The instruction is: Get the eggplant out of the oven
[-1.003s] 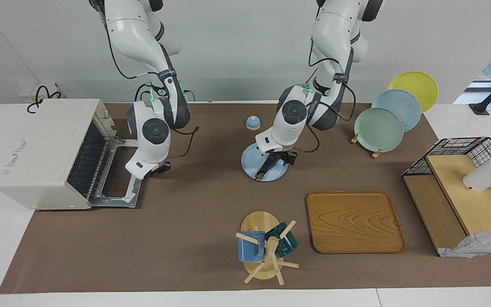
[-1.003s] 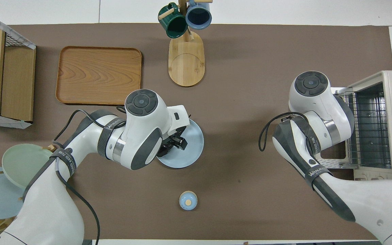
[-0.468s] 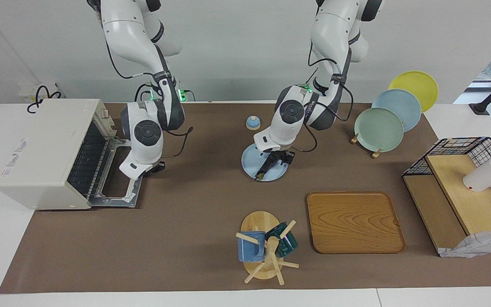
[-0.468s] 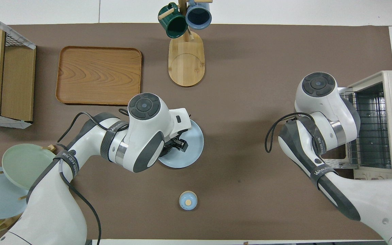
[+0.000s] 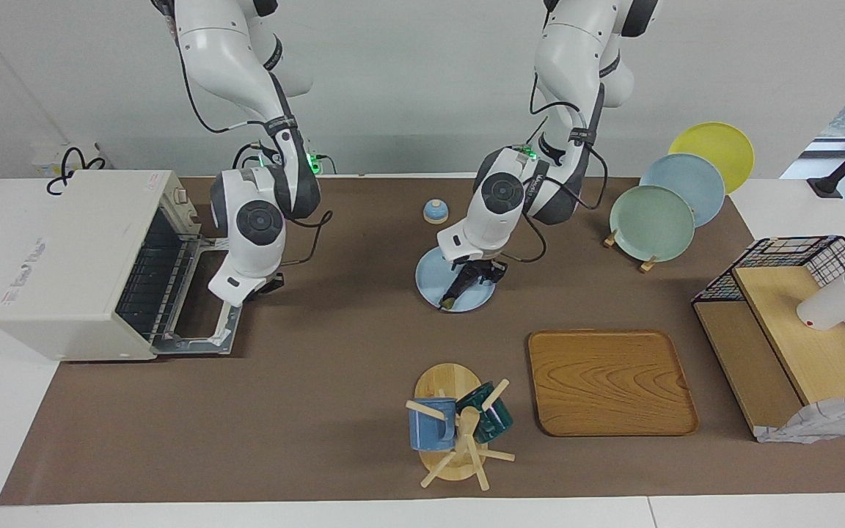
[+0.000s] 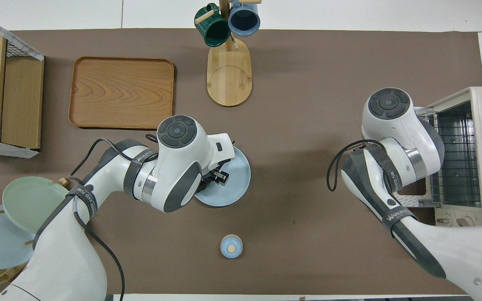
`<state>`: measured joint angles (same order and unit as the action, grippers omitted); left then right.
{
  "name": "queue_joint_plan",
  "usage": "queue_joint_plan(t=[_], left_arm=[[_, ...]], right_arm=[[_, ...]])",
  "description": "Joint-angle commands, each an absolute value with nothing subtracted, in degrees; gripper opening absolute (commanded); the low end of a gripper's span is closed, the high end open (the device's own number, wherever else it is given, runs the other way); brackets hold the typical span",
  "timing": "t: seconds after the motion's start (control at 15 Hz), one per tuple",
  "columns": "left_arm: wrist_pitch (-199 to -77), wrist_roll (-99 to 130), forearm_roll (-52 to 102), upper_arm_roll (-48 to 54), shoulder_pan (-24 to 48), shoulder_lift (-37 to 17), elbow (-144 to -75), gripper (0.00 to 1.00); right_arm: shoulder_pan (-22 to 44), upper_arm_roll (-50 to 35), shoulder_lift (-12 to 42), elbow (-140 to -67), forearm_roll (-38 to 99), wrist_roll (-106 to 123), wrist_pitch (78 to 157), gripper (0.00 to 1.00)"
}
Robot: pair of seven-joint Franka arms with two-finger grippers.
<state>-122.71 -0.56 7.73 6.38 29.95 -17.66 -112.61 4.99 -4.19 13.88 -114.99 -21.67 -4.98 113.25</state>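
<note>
The dark eggplant [image 5: 461, 288] lies on a light blue plate [image 5: 430, 282] in the middle of the mat, greenish tip pointing away from the robots. My left gripper [image 5: 487, 273] is low over the plate at the eggplant's thick end. In the overhead view it [image 6: 220, 177] sits over the plate [image 6: 234, 188] and my arm hides the eggplant. The off-white oven [image 5: 70, 249] stands at the right arm's end. Its door [image 5: 195, 341] lies open and flat, and the rack [image 5: 151, 279] looks bare. My right gripper [image 5: 267, 282] hangs beside the door's edge.
A wooden tray [image 5: 609, 381] and a mug tree [image 5: 455, 433] lie farther from the robots than the plate. A small blue lidded pot [image 5: 435, 211] sits nearer. Three plates [image 5: 651, 222] stand in a rack, and a wire-and-wood shelf [image 5: 789, 330] holds a white cup [image 5: 837, 301].
My right arm has shifted a little toward the oven door. My left gripper has drawn back slightly over the plate. The eggplant has not moved.
</note>
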Motion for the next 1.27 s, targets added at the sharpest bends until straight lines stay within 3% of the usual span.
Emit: queue_joint_plan(t=[0.0,0.33,0.53,0.74,0.94,1.2], left_arm=[[-124.1,-1.1,9.0,5.4,30.9,-16.9,-114.0,0.56],[-122.5,-0.9,9.1,5.4,30.5,-16.7,-113.1,0.17],[-119.1,-0.7,10.8,5.2,30.0,-16.1,-111.1,0.00],[-116.2,-0.4,11.6,4.7,27.7,-14.8,-108.8,0.00],[-109.8,-0.4,11.5,4.7,23.5,-15.6,-102.2,0.00],[-109.1,-0.4,11.5,4.7,18.2,-17.1,-97.8,0.00]], right_arm=[[2.7,-3.7,10.1,-112.7,-23.7,-0.7,108.9,0.00],[-1.7,-3.6,7.5,-109.6,-23.6,5.4,104.1,0.00],[-4.7,-3.6,6.3,-108.6,-23.5,8.4,103.6,0.00],[-5.3,-3.4,6.3,-107.4,-23.3,8.9,100.6,0.00],[-5.2,-2.0,5.2,-105.4,-20.9,11.1,97.3,0.00],[-4.7,-2.5,5.9,-94.5,-17.7,11.3,87.6,0.00]])
